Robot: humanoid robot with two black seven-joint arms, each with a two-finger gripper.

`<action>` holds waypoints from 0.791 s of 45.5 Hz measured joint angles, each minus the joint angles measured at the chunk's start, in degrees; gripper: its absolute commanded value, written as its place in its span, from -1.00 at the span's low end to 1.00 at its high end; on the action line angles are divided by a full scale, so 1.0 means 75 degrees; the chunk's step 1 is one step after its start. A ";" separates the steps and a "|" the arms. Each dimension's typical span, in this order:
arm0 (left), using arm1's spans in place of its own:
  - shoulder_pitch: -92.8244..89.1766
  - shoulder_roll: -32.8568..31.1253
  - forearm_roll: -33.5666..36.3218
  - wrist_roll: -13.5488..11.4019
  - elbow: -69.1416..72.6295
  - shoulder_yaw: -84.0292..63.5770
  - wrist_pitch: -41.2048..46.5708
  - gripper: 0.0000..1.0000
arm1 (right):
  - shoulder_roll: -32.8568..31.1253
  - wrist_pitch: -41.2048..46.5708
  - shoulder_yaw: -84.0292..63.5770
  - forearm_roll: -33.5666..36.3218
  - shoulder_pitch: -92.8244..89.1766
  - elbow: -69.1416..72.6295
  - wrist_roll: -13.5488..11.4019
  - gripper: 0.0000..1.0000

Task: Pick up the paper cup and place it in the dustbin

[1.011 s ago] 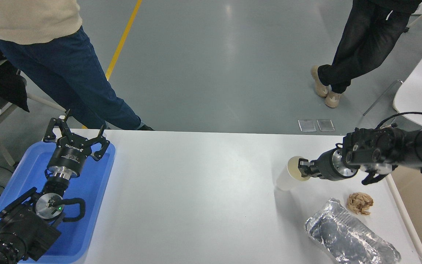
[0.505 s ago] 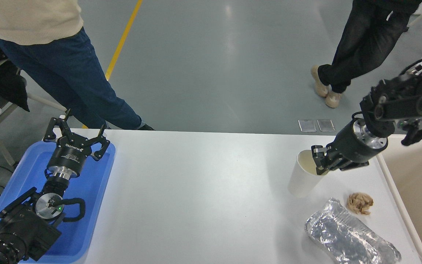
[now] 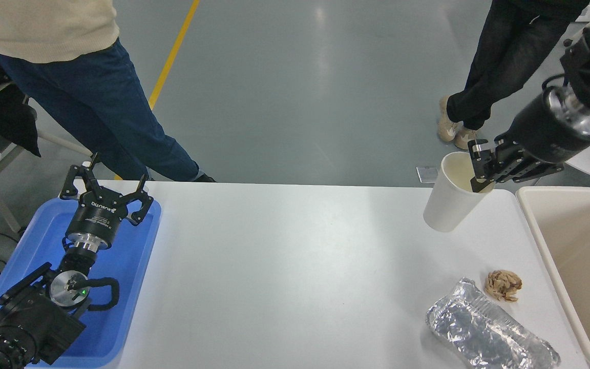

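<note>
The white paper cup [image 3: 448,197] hangs in the air above the table's far right part, tilted with its mouth up and to the right. My right gripper [image 3: 481,175] is shut on the cup's rim, one finger inside the cream interior. The arm reaches in from the upper right edge. The cream-beige dustbin [image 3: 533,220] stands at the table's right edge, just right of the held cup. My left gripper [image 3: 105,192] stays parked, open, over the blue tray at the lower left.
A crumpled silver foil container [image 3: 489,333] and a small brown crumpled scrap [image 3: 503,284] lie near the table's front right. A blue tray [image 3: 126,266] is at the left. Two people stand at the far side, beyond the table edge.
The right gripper has lifted the cup off the table and carried it up and to the right, toward the dustbin. The left arm has not moved.
</note>
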 measured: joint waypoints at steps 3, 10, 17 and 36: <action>0.0000 0.0000 0.0000 0.0000 0.0000 0.0000 0.0000 1.00 | -0.0042 0.0024 -0.0089 -0.0017 0.0186 0.0018 0.0000 -1.00; 0.0000 0.0000 -0.0006 0.0000 0.0000 0.0000 0.0000 1.00 | -0.0121 0.0053 -0.0296 -0.0034 0.0575 0.0065 0.0000 -1.00; 0.0000 0.0000 -0.0008 0.0000 0.0000 0.0000 0.0000 1.00 | -0.0188 0.0065 -0.0520 -0.0037 0.0857 0.0083 0.0000 -1.00; 0.0007 0.0003 -0.0007 -0.0007 0.0000 -0.0002 0.0000 1.00 | -0.0936 0.0077 -0.1697 0.0191 0.0687 -0.0260 0.0004 -1.00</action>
